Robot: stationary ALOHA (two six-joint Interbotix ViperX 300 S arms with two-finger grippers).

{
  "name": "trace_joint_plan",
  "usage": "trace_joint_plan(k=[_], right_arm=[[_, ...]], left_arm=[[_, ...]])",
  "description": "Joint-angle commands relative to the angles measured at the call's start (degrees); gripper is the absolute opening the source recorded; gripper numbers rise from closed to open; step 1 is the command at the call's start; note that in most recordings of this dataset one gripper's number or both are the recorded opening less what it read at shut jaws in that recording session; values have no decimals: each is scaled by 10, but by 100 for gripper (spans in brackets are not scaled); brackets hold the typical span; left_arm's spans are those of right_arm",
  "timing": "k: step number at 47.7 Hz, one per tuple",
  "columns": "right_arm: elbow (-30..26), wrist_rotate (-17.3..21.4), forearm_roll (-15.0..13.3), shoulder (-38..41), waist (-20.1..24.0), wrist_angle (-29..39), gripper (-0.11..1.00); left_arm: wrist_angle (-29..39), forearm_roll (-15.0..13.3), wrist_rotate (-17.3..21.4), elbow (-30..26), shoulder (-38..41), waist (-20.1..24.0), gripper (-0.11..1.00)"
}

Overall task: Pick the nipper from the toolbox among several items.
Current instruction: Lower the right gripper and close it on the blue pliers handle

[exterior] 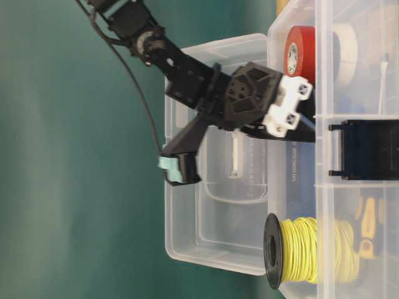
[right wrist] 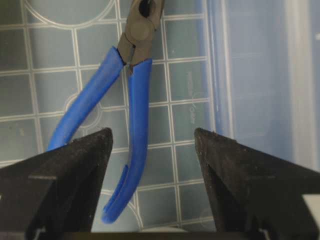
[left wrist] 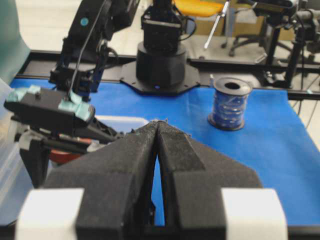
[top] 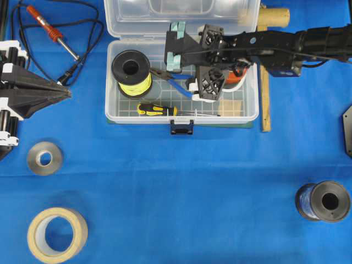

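The clear toolbox point(top: 220, 117) stands open at the top centre, its lid folded back. On its grid floor lies the nipper point(top: 179, 86), blue handles spread, dark jaws toward a yellow wire spool point(top: 131, 71). My right gripper point(top: 175, 45) hovers open above the box and holds nothing. In the right wrist view one blue handle of the nipper point(right wrist: 138, 100) lies between the fingers of that gripper point(right wrist: 152, 132), and the other handle runs under the left finger. My left gripper point(top: 63, 91) rests shut at the table's left edge, empty, its tips point(left wrist: 157, 123) pressed together.
A yellow-and-black screwdriver point(top: 157, 110) lies along the box's front wall, with red tape point(exterior: 299, 50) in the box. A soldering iron point(top: 52, 33) lies at the back left. Two tape rolls point(top: 44, 158) point(top: 56, 234), a blue wire spool point(top: 324, 201) and a wooden stick point(top: 265, 88) lie around the box.
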Motion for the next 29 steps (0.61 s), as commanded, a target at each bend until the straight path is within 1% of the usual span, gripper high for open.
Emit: trace_joint_plan(k=[1,5,7,10,14,16,23,29], right_arm=[[-12,2,1,0,-2,-9,65],[-13,2,0,7,-2,-17,61],[-14,1,0,10,-2,-18,57],[-14,-2,0,11,-2,-16,44],[-14,-2,0,11,-2,-16,22],[-15,-2,1,11,-2,-16,14],[-15,-3,1,4,-2,-11,13],[-14,0,1,-23,-2,-6,13]], left_arm=[[-3,-1,-1,-4,4,2,0],[-2,-1,-1,-4,4,2,0],[-2,-1,-1,-4,4,2,0],[-2,-1,-2,-4,4,2,0],[-2,-1,-2,-4,4,2,0],[-2,-1,-2,-5,4,2,0],[-1,-1,-2,-4,4,3,0],[-1,-1,-2,-4,2,3,0]])
